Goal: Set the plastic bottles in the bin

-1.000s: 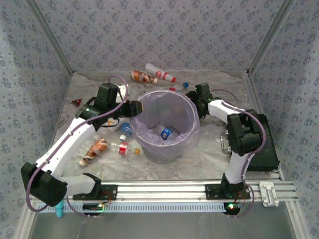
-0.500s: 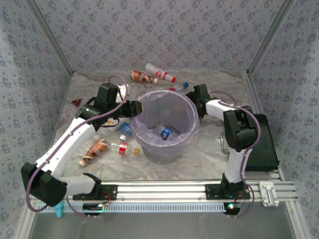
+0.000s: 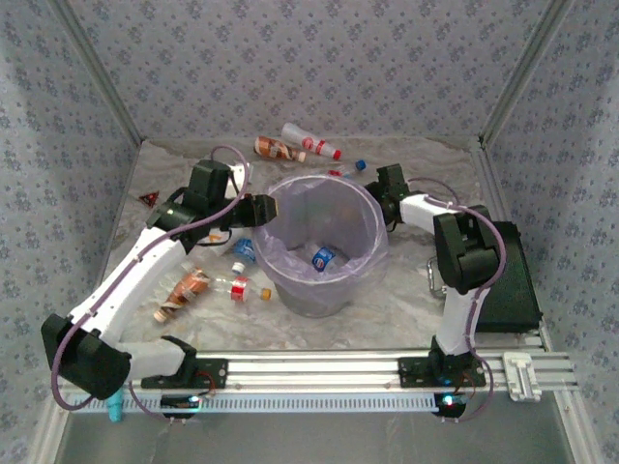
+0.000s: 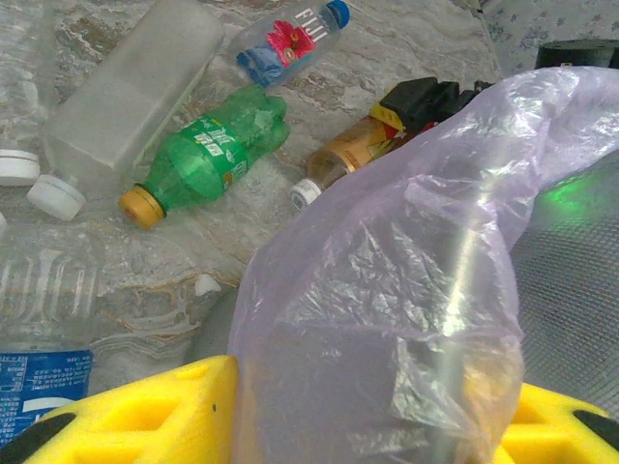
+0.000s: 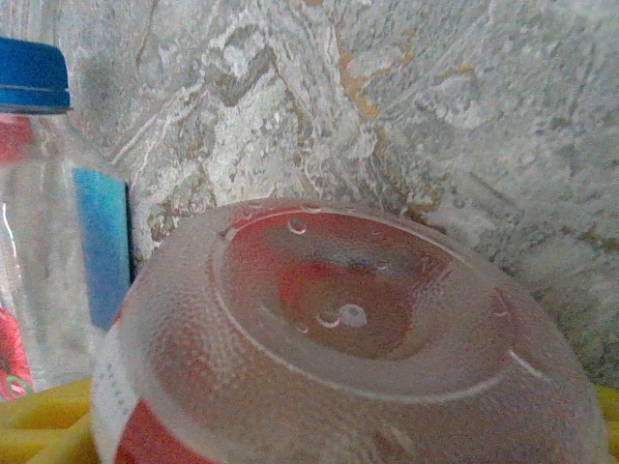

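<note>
The left gripper (image 3: pixel 263 207) is clenching the liner (image 4: pixel 387 290) at the left rim of the bin (image 3: pixel 329 290), steadying it for drops. The right gripper (image 3: pixel 379 177) is straddling a red-labelled bottle (image 5: pixel 348 338) near the table's (image 3: pixel 416 300) far edge; whether it is clamped cannot be told.

Floral-papered walls (image 3: pixel 309 68), marbled tabletop (image 3: pixel 406 304)

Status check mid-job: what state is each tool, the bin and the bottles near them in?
bin, upright, lined, blue-labelled bottle inside.
left tool, shut on the bin's rim.
right tool, around red-labelled bottle, grip unclear.
green bottle, lying, capped.
blue-capped bottle, lying, capped.
</note>
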